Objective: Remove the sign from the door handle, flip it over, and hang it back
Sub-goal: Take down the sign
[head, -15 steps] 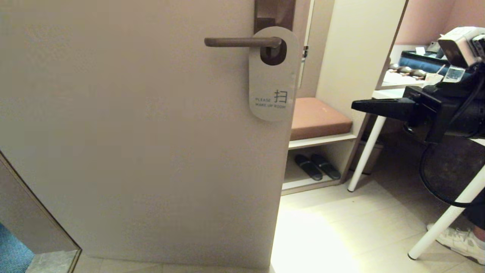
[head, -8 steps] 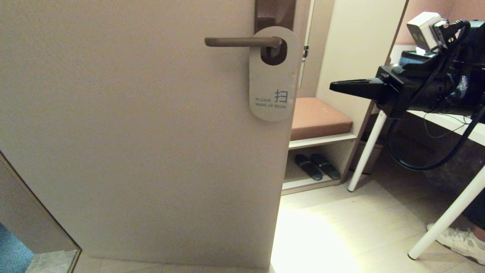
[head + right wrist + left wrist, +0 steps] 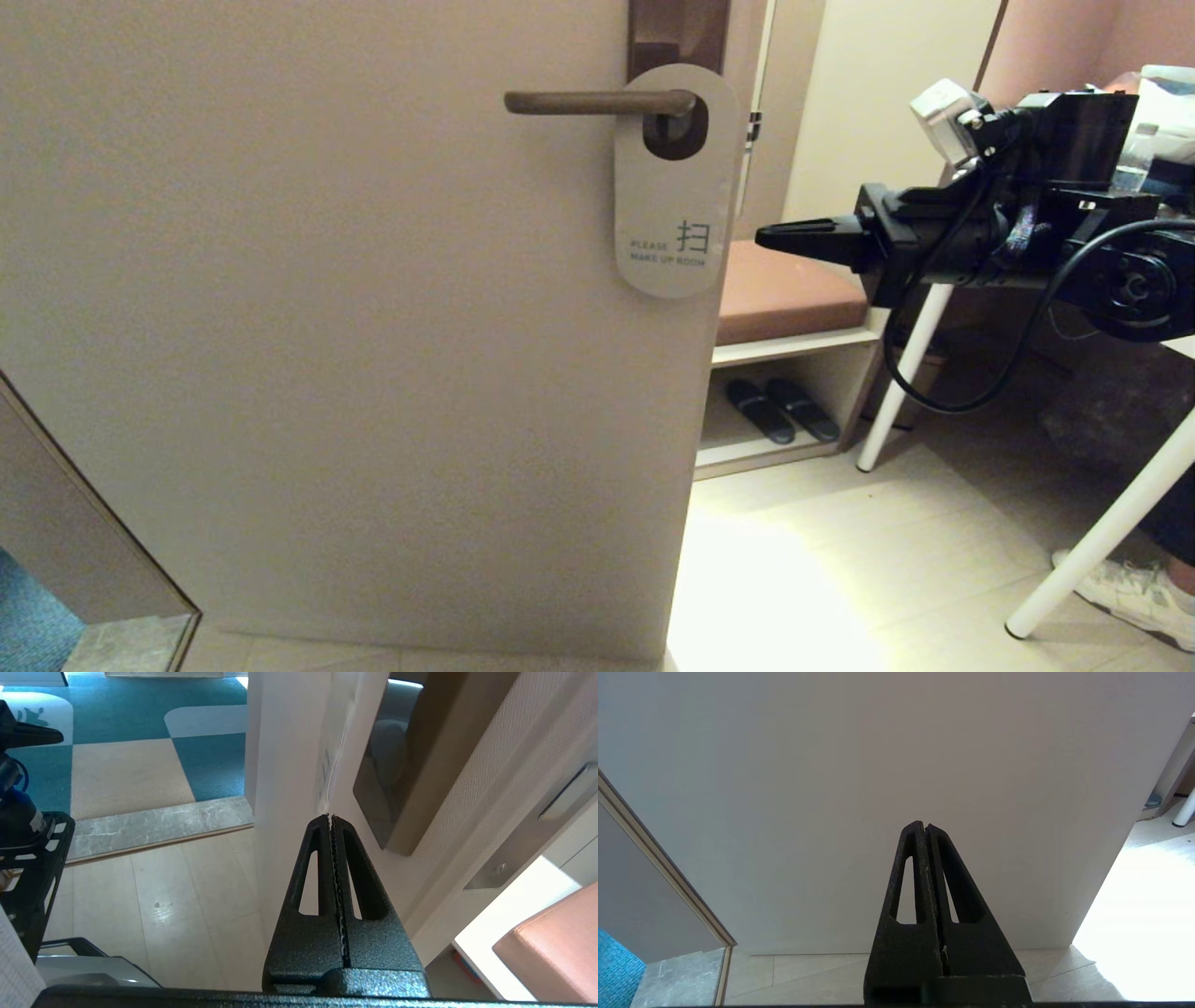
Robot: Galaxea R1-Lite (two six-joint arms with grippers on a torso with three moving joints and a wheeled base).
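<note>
- The left gripper sits nearest the robot and low, its fingers pressed together on nothing, facing the bare lower panel of the door; it is out of the head view and well below the door handle, so it looks parked
- The right gripper hangs in the open gap just beyond the door's free edge, level and pointing toward that edge, fingers pressed together and empty
- From that gripper the sign lies further along the way it points and a little higher; the fingertips are near the sign's lower end but apart from it
- The sign hangs flat on the door with its long axis upright, its round hole over the door handle at the backplate end, pale "PLEASE MAKE UP ROOM" face outward
- In the right wrist view the sign's thin edge shows almost straight ahead of the closed tips
- Judging by this, the right arm is much the nearer; it must spread its fingers before pinching that edge
- Against the earlier frames, the right gripper has come closer to the door's edge and the sign has not moved
</note>
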